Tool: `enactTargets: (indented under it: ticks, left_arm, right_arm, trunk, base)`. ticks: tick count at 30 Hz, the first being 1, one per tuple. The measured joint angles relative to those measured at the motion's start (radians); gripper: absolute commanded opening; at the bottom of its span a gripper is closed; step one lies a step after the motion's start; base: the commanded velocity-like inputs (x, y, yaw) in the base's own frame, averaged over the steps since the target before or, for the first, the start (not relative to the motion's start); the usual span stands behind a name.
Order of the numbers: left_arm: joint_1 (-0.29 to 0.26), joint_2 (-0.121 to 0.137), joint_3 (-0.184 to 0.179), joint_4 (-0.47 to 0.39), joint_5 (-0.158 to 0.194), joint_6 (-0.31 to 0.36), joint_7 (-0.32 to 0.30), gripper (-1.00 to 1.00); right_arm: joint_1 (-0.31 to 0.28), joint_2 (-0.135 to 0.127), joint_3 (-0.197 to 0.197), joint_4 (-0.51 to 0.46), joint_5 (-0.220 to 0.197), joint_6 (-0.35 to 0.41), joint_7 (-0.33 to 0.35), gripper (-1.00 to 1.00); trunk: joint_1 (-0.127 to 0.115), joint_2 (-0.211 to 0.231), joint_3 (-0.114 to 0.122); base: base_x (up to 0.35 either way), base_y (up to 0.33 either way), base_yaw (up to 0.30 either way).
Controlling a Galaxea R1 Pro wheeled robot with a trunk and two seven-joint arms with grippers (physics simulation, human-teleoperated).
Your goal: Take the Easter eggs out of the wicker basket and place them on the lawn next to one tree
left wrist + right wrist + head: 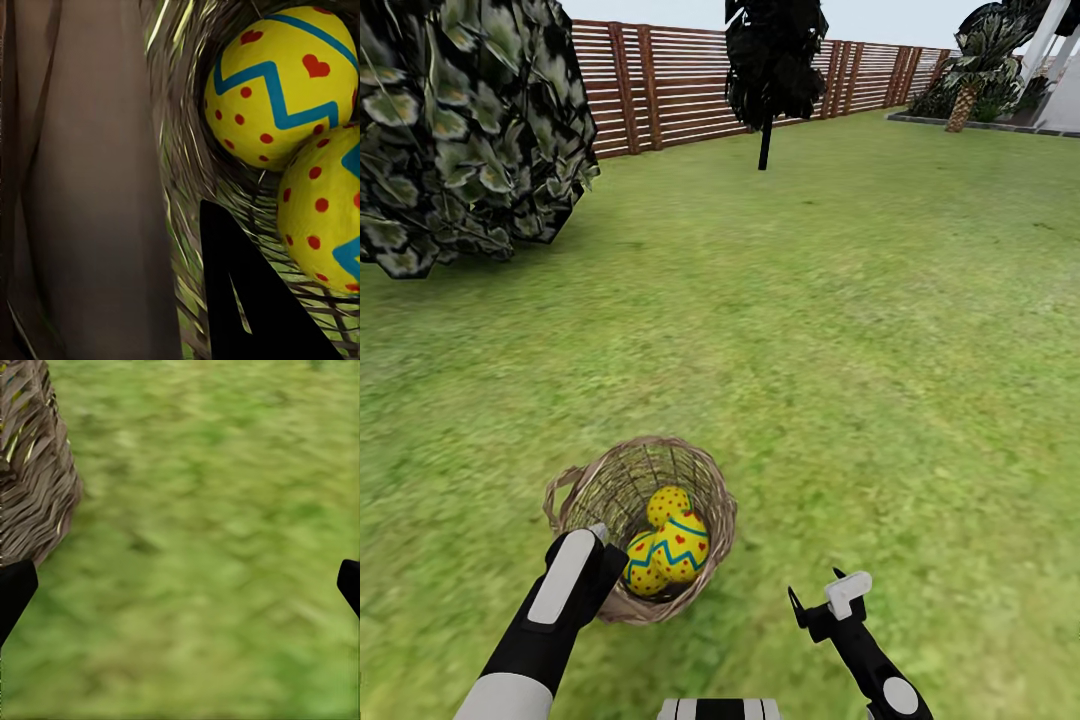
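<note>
The left hand [597,545] is set at the near-left rim of the wicker basket [592,484] on the lawn [840,340], apparently to hold the basket; its grip cannot be told. The right hand [822,598] is held released over grass.

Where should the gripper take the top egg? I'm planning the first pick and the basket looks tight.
Judging by the head view, grip the top egg across its rounded middle, coming down from above. It lies highest on the other two eggs, and the basket wall blocks any sideways approach. The left gripper is already at the rim.
</note>
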Motion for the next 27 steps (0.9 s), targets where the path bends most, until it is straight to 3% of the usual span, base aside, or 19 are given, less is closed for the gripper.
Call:
enactTargets:
  ticks: [14, 21, 27]
  left_arm:
    - [0.0, -0.002, 0.002, -0.008, 0.005, 0.001, 0.066, -1.0]
    - [0.001, -0.004, 0.003, -0.012, 0.004, 0.001, 0.149, -1.0]
    - [0.001, -0.004, 0.002, -0.021, 0.003, 0.001, 0.168, -1.0]
  right_arm:
    - [0.0, 0.0, 0.0, 0.003, -0.003, 0.0, -0.002, 1.0]
    - [0.0, 0.0, 0.0, 0.005, -0.004, 0.0, -0.002, 1.0]
    - [0.0, 0.001, 0.0, 0.008, -0.003, 0.0, -0.007, 1.0]
  trunk:
    - [-0.054, 0.098, 0.044]
    - [-0.08, 0.147, 0.066]
    - [-0.103, 0.189, 0.085]
  base:
    - [0.0, 0.0, 0.0]
    - [0.0, 0.0, 0.0]
    - [0.0, 0.0, 0.0]
